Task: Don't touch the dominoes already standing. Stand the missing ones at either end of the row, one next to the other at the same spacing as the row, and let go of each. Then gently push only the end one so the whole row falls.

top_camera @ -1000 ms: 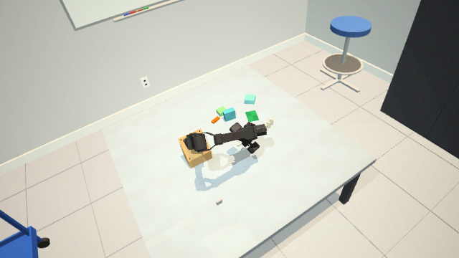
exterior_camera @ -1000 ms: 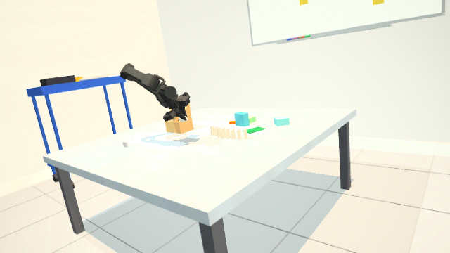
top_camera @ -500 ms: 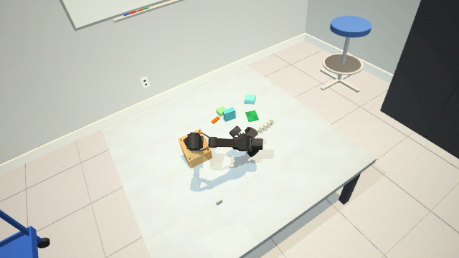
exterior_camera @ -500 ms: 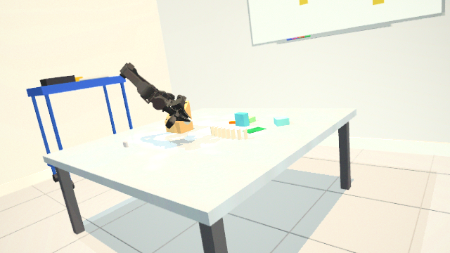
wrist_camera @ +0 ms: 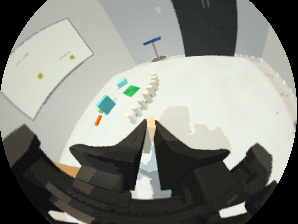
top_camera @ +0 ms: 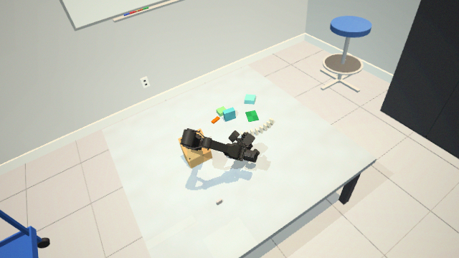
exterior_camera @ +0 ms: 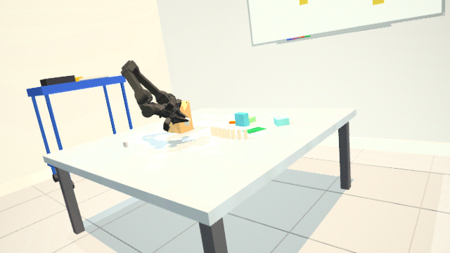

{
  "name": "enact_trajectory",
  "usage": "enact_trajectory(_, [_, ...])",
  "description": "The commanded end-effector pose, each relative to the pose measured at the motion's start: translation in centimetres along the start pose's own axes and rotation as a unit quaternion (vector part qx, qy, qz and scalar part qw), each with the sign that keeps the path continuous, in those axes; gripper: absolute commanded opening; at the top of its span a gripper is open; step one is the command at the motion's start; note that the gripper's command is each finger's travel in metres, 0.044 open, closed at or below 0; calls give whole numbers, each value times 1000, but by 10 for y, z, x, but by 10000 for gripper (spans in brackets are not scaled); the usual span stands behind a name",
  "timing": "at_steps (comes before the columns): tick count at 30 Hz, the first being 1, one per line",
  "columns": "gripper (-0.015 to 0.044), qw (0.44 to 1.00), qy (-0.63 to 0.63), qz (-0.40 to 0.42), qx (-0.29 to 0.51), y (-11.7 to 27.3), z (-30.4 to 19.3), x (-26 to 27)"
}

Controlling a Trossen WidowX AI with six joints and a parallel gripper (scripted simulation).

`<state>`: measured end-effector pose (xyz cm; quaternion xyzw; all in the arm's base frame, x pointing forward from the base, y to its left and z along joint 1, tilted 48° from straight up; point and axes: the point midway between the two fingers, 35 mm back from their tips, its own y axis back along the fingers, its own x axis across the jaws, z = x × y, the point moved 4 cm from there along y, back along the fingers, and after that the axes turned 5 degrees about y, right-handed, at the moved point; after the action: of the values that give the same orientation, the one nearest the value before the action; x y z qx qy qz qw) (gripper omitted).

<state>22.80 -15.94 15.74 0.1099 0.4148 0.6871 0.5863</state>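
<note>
Several cream dominoes stand upright in a gently curved row (top_camera: 265,126) (exterior_camera: 233,134) (wrist_camera: 140,103), spaced apart. My gripper (exterior_camera: 186,120) (wrist_camera: 149,122) is shut on a cream domino (exterior_camera: 187,122) (wrist_camera: 150,120), held at the fingertips above the table, short of the row's near end. In the top view the arm hides the fingertips and the held domino. Another small pale domino (top_camera: 219,201) (exterior_camera: 125,144) lies alone on the table, far from the row on the other side of the arm.
A flat green square (top_camera: 252,116) (exterior_camera: 254,130) (wrist_camera: 131,91) lies beside the row. A teal block (top_camera: 229,115) (exterior_camera: 242,119) (wrist_camera: 106,105), a light green block (top_camera: 221,110), a mint block (top_camera: 249,99) and an orange piece (top_camera: 215,120) are behind. The wooden block (top_camera: 195,159) is the arm's base.
</note>
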Motion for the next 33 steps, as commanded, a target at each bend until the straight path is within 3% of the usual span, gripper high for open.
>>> enact_trajectory(1, [28, 998, 32, -20, -53, 8, -1, -2])
enact_trajectory(20, [28, 938, 217, -129, -239, 51, -13, 4])
enact_trajectory(33, [28, 929, 234, -139, -250, 54, -14, 6])
